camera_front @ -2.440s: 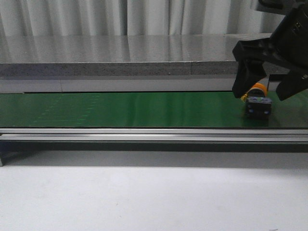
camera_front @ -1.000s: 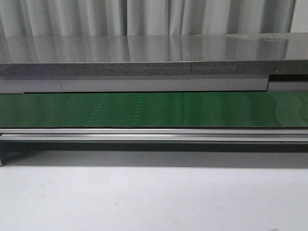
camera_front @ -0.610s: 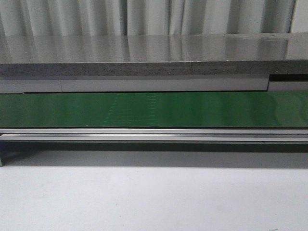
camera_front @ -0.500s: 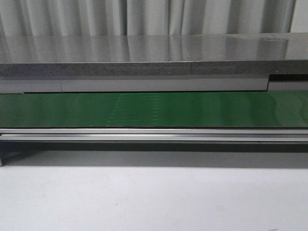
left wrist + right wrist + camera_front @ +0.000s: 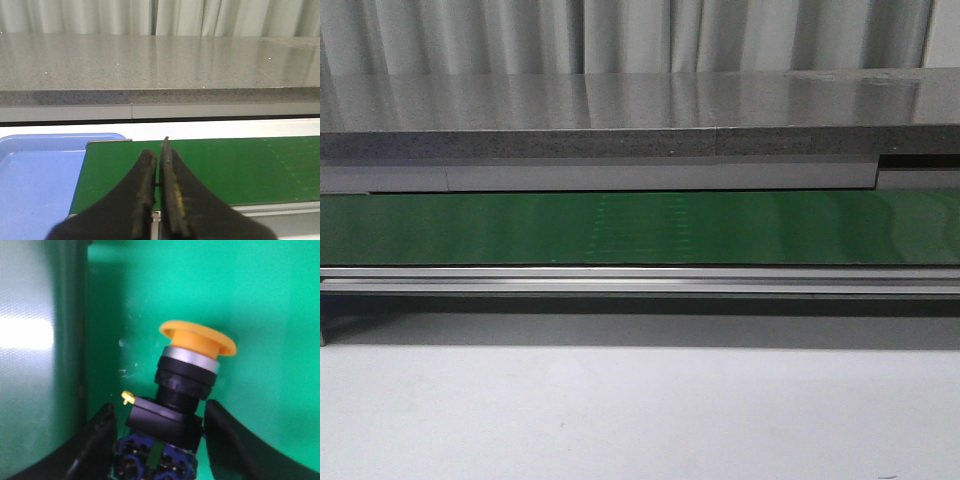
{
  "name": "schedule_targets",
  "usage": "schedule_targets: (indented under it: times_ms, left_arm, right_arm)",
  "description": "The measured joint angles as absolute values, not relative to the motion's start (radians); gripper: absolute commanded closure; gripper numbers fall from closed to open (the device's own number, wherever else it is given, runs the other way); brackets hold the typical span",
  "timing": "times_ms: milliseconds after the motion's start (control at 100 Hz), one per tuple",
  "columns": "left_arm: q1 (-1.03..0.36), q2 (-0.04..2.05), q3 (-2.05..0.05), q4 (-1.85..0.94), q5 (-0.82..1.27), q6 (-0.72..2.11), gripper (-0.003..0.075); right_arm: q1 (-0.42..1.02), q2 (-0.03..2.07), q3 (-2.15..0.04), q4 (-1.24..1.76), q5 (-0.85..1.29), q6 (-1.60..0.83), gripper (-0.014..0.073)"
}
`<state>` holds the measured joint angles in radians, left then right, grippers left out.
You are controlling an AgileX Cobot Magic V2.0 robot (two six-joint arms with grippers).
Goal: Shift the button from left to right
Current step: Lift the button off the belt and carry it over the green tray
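The right gripper [image 5: 157, 440] has its jaws clamped on the black body of the button [image 5: 182, 395], whose orange-yellow cap points away from the wrist, above the green conveyor belt [image 5: 260, 300]. The left gripper [image 5: 159, 200] has its jaws pressed together with nothing between them, over the near edge of the belt's end beside the blue tray [image 5: 35, 175].
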<state>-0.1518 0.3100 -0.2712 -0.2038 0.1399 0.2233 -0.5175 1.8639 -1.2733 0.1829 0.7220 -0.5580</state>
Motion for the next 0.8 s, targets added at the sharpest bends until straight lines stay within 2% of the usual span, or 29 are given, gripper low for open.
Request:
schedule_targets:
  times_ms: [160,350,450,800]
  left_arm:
    - [-0.152,0.310,-0.271,-0.204,0.140,0.223,0.0715]
    - [-0.152,0.310,-0.271,-0.204,0.140,0.223,0.0715]
    - [-0.152,0.310,-0.271,-0.204,0.140,0.223,0.0715]
    - [-0.152,0.310,-0.271,-0.204,0.140,0.223,0.0715]
  right_arm:
    - [-0.517,1.868,-1.273,0.185,0.720,-0.560,0.0379]
    - [-0.517,1.868,-1.273,0.185,0.720,-0.560,0.0174]
    - [-0.517,1.868,-1.273,0.187,0.720,-0.560,0.0109]
    - [-0.517,1.860,-1.280,0.185,0.712,-0.560,0.0105]
